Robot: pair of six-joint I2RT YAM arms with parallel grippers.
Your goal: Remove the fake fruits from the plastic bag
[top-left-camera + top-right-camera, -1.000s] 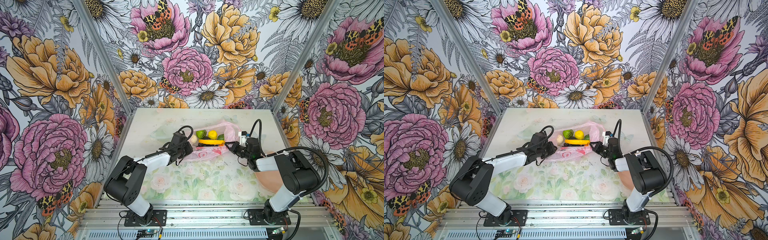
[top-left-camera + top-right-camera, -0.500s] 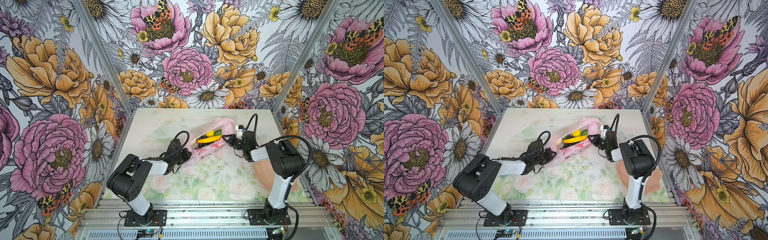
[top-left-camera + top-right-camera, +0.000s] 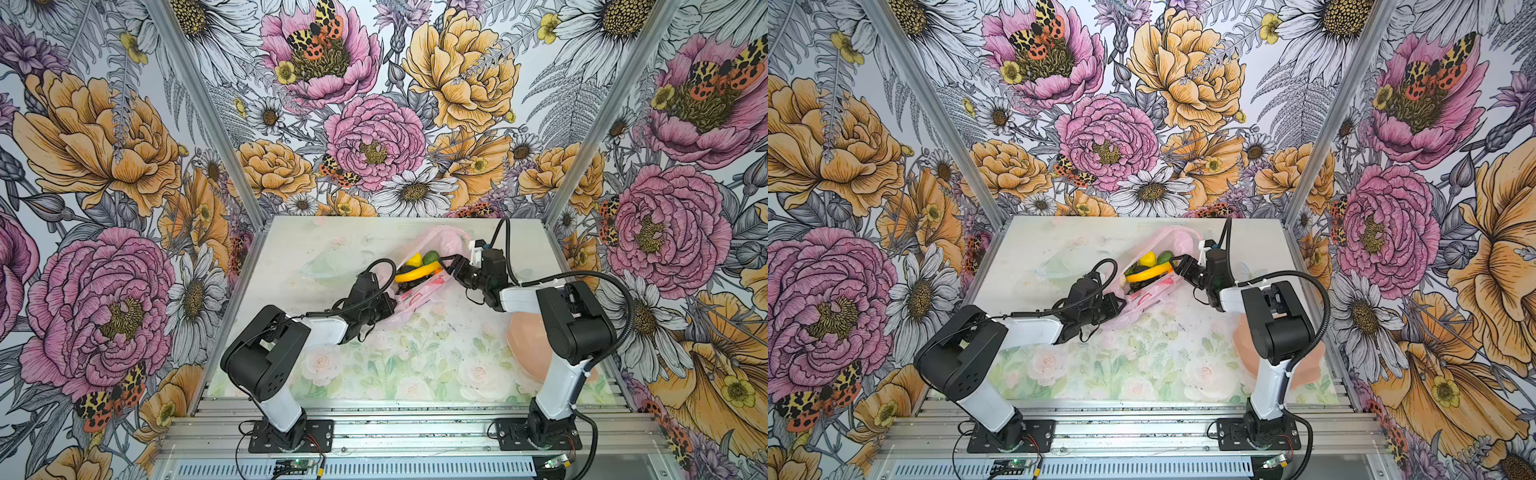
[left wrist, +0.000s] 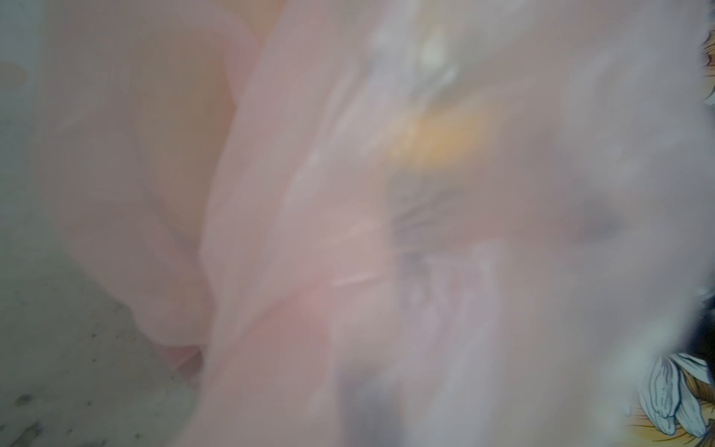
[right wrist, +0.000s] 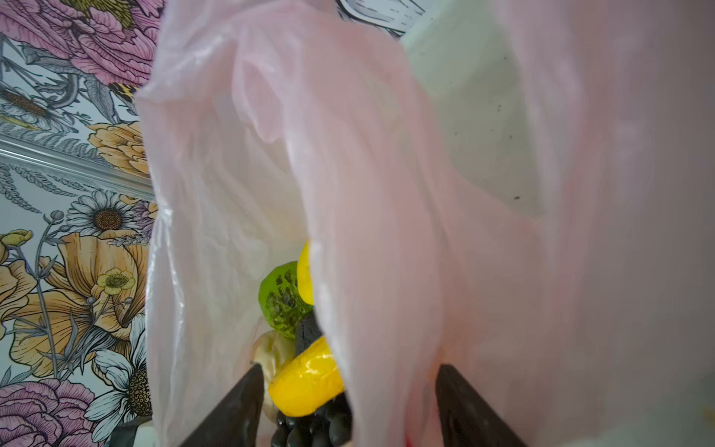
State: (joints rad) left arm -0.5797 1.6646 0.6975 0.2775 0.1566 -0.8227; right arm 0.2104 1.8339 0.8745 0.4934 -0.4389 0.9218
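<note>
Bag (image 3: 417, 296) thin, limp, slippery; fruits (image 3: 420, 266) probably light, rigid. Right hand (image 5: 348, 371) apart at bag mouth; left hand (image 3: 386, 302): cannot tell, film covers it. Grip banana (image 5: 305, 381) mid-body.

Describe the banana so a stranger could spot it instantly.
On the pale floral table, toward the back, lies a crinkly pink plastic bag with red print. Inside its opening, the banana is the only long, curved piece: bright yellow, lying just in front of the rounder lemon and the green fruit.
</note>
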